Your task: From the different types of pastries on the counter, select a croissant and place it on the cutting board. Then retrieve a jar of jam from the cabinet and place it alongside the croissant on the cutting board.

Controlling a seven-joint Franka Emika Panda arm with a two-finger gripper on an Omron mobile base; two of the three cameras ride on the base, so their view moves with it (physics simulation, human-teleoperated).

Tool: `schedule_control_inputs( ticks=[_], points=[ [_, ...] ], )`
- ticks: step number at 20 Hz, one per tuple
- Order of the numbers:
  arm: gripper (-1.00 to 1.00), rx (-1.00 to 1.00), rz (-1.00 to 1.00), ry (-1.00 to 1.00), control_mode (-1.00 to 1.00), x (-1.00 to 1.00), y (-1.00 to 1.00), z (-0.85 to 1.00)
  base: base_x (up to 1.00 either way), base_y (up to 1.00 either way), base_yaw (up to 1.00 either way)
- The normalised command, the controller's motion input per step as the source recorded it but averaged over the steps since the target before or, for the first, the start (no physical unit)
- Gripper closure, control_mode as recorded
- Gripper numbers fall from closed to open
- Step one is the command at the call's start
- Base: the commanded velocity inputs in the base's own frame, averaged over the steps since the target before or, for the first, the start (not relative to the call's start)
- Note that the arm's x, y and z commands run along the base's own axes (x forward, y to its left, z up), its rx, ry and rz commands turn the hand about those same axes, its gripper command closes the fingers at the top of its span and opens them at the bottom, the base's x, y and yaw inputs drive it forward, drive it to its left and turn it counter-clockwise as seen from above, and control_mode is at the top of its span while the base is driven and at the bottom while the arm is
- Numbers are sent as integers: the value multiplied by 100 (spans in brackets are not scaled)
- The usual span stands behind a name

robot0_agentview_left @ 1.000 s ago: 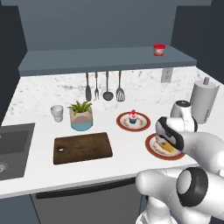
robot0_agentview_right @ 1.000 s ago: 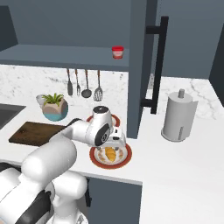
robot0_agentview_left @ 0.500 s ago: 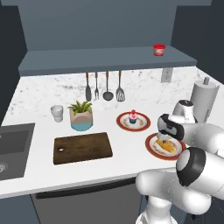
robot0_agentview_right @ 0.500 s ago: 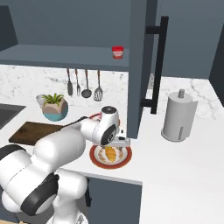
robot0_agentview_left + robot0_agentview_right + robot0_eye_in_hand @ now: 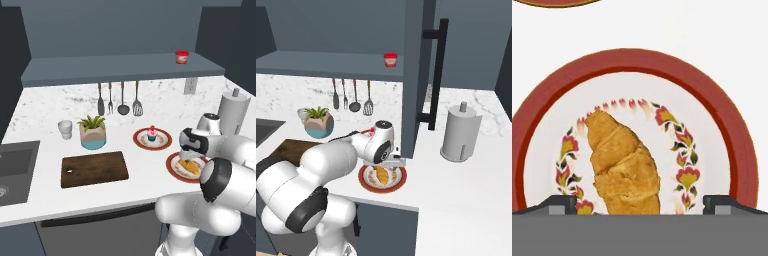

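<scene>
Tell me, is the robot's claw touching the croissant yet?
Apart. In the hand view the gripper is open, its fingertips standing clear on either side of the croissant on its plate.

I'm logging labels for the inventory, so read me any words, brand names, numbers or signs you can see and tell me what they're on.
None can be read.
Jar of jam: a pale band, no legible lettering.
Plate under the croissant: painted flowers, no text.
Cutting board and paper towel roll: plain.
</scene>
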Motion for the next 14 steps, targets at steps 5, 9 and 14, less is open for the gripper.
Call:
schedule_control_inputs(
  ticks=[5, 9, 14],
  points=[
    [-100, 0, 4, 1, -100, 0, 2, -31, 0, 0, 0],
    [-100, 0, 5, 0, -100, 0, 6, -20, 0, 0, 0],
    [-100, 0, 4, 2, -100, 2, 1, -23, 0, 0, 0]
  ],
)
